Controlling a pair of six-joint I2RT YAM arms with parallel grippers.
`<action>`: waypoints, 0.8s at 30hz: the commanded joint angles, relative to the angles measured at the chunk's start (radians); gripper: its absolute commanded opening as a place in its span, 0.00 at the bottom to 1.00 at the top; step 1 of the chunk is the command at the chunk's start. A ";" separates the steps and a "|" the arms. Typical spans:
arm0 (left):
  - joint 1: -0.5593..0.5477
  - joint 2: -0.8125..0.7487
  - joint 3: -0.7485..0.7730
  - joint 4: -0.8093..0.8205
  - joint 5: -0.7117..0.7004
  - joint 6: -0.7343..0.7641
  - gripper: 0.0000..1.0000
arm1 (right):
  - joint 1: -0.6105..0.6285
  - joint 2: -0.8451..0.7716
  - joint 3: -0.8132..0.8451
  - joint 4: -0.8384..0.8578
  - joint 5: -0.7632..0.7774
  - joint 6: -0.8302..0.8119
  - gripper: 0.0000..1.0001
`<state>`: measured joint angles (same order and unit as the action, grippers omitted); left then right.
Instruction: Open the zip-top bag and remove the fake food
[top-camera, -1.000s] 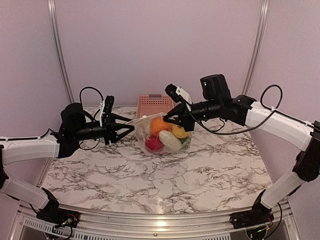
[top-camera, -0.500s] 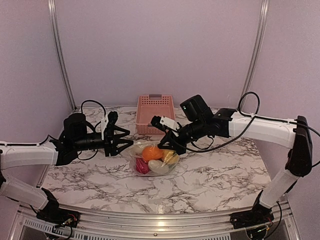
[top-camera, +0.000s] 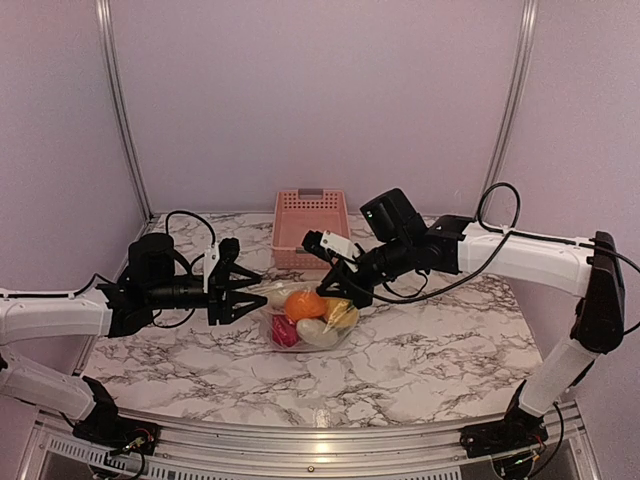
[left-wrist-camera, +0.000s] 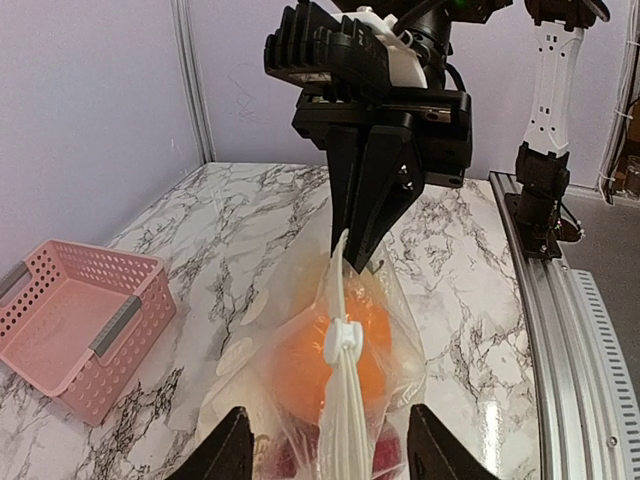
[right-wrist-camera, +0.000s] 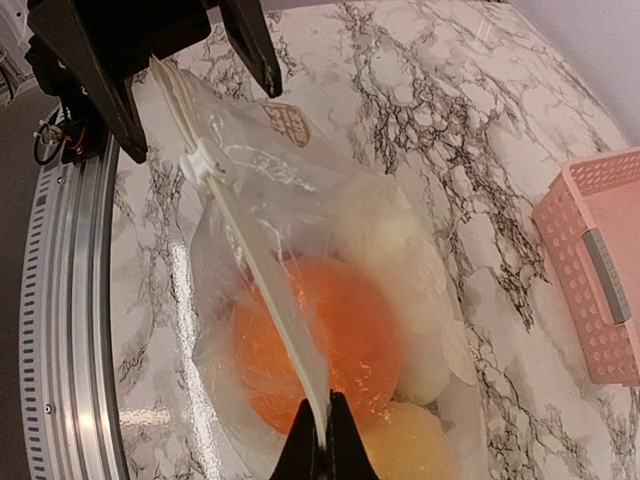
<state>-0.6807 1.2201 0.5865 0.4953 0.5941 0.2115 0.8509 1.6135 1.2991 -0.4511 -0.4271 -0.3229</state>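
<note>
1. Plastic, thin and floppy, the zip-top bag rests on the table between the arms, in front of a pink basket.
2. Fake food inside, an orange piece uppermost, weighs it down; the film will likely slip and crumple.
3. The right hand is clamped on the stiffer zip strip.
4. The left hand has its fingers apart, the strip running between them.
5. Best hold: the strip beside the white slider.
</note>
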 joint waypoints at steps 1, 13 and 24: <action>-0.008 -0.035 -0.024 -0.016 -0.004 0.022 0.51 | 0.005 -0.018 0.039 -0.020 0.002 -0.007 0.00; -0.008 -0.009 0.009 -0.048 -0.026 0.031 0.00 | 0.004 -0.039 0.047 0.012 -0.031 0.000 0.16; -0.007 -0.007 0.036 -0.059 -0.020 -0.011 0.00 | 0.108 0.101 0.236 0.033 -0.043 -0.024 0.47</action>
<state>-0.6865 1.2121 0.5812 0.4625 0.5739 0.2203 0.8948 1.6386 1.4204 -0.4129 -0.4728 -0.3149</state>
